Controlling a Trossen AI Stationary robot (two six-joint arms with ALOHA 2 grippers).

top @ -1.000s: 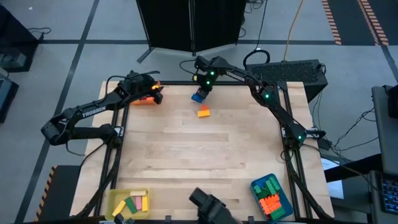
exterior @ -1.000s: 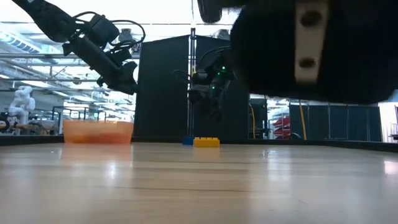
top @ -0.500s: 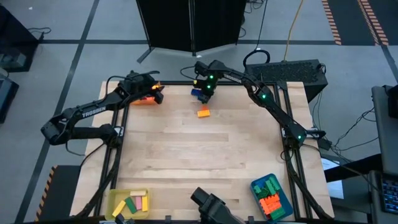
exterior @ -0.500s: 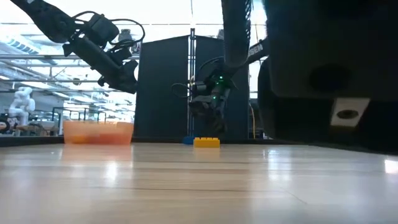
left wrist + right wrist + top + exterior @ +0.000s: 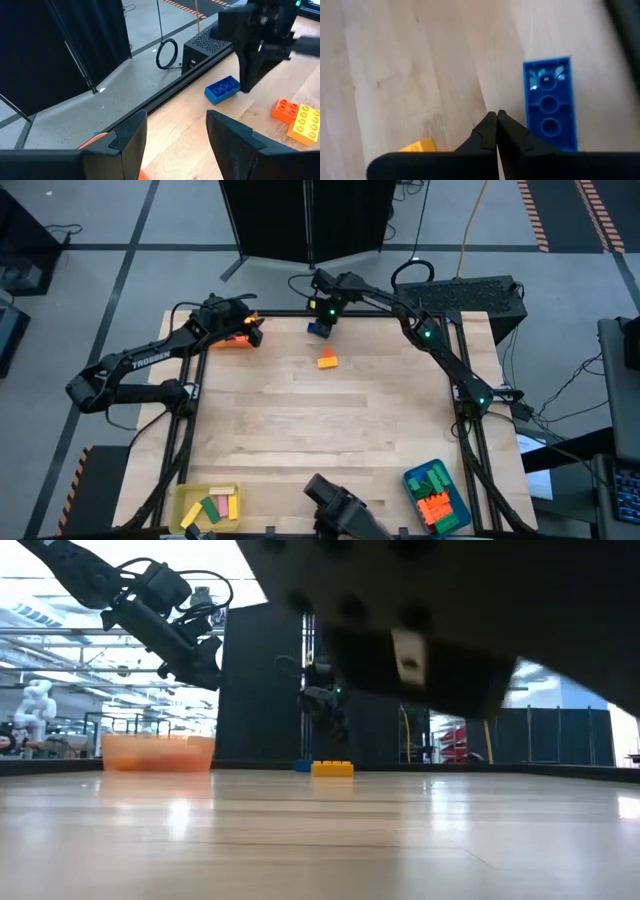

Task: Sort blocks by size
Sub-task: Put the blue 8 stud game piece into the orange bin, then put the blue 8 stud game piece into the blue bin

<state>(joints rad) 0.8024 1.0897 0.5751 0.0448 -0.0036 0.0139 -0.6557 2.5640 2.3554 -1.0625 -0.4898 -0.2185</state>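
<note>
The right end effector [image 5: 323, 308] hangs over the far edge of the surface [image 5: 320, 430], its fingers [image 5: 490, 131] pressed together with nothing between them. Just beside their tips lies a blue brick [image 5: 549, 104], flat on the wood with its hollow underside up; the fingers do not touch it. In the high view this blue brick [image 5: 318, 330] sits close to the far edge, directly below that end effector.

The left end effector [image 5: 243, 328] hovers over the orange tray [image 5: 232, 339] at the far left corner. Its fingers [image 5: 129, 134] stand partly apart and hold nothing; bare wood shows in the gap.

A yellow and orange pair of bricks [image 5: 327, 361] lies a little nearer than the blue one. The high view shows it as one small patch, while the left wrist view separates an orange brick [image 5: 285, 109] from a yellow brick [image 5: 304, 125] touching it, and shows the right arm standing next to the blue brick [image 5: 221, 89]. The low view shows the yellow brick [image 5: 332, 769] side-on, with a sliver of blue [image 5: 301, 766] just beside it, and the orange tray [image 5: 157, 752] off to the left.

Only the high view shows the near edge: a yellow tray [image 5: 207, 507] holding several bricks at the left corner, and a blue tray [image 5: 437, 495] with green and orange bricks at the right.
</note>
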